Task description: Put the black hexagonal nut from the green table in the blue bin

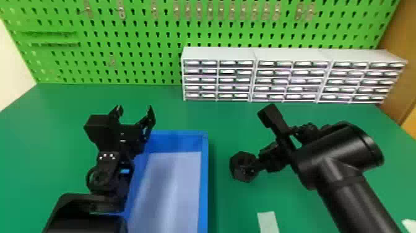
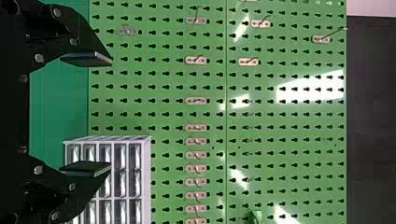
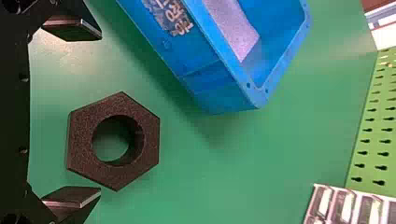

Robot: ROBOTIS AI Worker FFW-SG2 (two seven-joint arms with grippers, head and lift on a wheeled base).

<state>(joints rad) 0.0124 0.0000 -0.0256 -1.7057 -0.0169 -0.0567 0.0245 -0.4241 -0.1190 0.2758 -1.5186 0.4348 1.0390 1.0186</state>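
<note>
My right gripper (image 1: 263, 135) stands open to the right of the blue bin (image 1: 203, 173) in the head view, beside the black hexagonal nut (image 1: 237, 169) on the green table (image 1: 230, 201). The right wrist view has the nut (image 3: 81, 140) lying flat, its hole showing table, with the open fingers of this gripper (image 3: 99, 112) on either side and not closed on it. Part of the blue bin (image 3: 205, 77) appears beyond. At the bin's left side is my left gripper (image 1: 135, 111), raised and open; its spread fingers (image 2: 99, 59) also appear in the left wrist view (image 2: 110, 113), holding nothing.
Small-drawer cabinets (image 1: 218, 54) stand at the back right against a green pegboard (image 1: 145, 34). A pale strip (image 1: 268, 221) lies on the table near the front. The left arm overlaps the bin's left edge in the head view.
</note>
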